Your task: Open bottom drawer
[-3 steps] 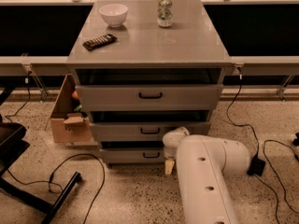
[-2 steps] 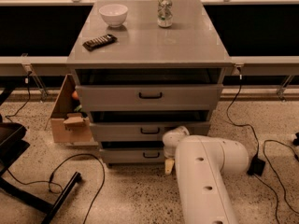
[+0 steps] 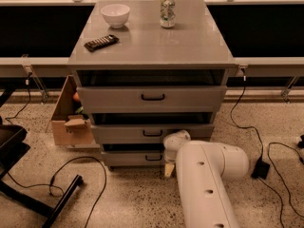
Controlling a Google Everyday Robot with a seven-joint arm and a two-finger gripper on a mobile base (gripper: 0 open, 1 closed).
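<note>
Beside bottom drawer (image 3: 133, 158), end effector (image 3: 167, 169) hangs above floor (image 3: 128, 198).

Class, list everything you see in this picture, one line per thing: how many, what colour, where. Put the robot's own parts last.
Cabinet: one, grey, centre.
Top drawer: one, grey, black handle, highest.
Middle drawer: one, grey, below the top one.
Bottom drawer: one, grey, lowest, near the floor.
Bowl: one, white, cabinet top, back left.
Can: one, silvery, cabinet top, back centre.
Remote: one, black, cabinet top, front left.
Cardboard box: one, brown, floor, left of cabinet.
Cables: several, black, floor, both sides.
Arm: one, white, lower right foreground.
End effector: one, pale, at the bottom drawer's front, right of its handle.
</note>
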